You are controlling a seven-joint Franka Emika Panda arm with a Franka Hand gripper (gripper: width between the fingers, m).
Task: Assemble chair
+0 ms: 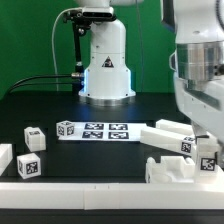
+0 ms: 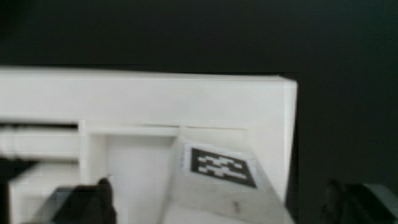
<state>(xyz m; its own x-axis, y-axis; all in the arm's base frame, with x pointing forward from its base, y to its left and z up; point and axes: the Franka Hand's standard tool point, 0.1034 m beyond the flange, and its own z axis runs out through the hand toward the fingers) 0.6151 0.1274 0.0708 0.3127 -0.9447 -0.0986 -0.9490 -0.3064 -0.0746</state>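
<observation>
- At the lower left of the exterior view, a chunky white plastic block (image 1: 5,158) lay at the frame's edge on the black counter (image 1: 110,160). Just beside it lay a white tagged block (image 1: 30,167) showing a square black-and-white tag.
- Slightly further back, a small white tagged piece (image 1: 35,139) sat apart from those two.
- A small white tagged cube (image 1: 67,127) stood on the left end of the marker board (image 1: 105,131).
- The marker board lay flat in the middle of the frame, in front of the white robot base (image 1: 105,65) with its blue light.
- Right of the board, a long white plastic chair bar (image 1: 168,134) lay slanted on the counter, with a tag near its right end.
- At the lower right, the blocky white chair assembly (image 1: 172,169) sat near the counter's front edge, just below the bar.
- The white robot arm (image 1: 195,70) filled the right edge of the frame above this cluster, and its tip was hard to make out there.
- In the wrist view, the gripper (image 2: 222,205) had its dark fingers (image 2: 80,200) spread wide on either side of a white tagged chair part (image 2: 160,110).
- A dark gap showed between that part and one finger, so the gripper stood wide open around the part and held nothing.
</observation>
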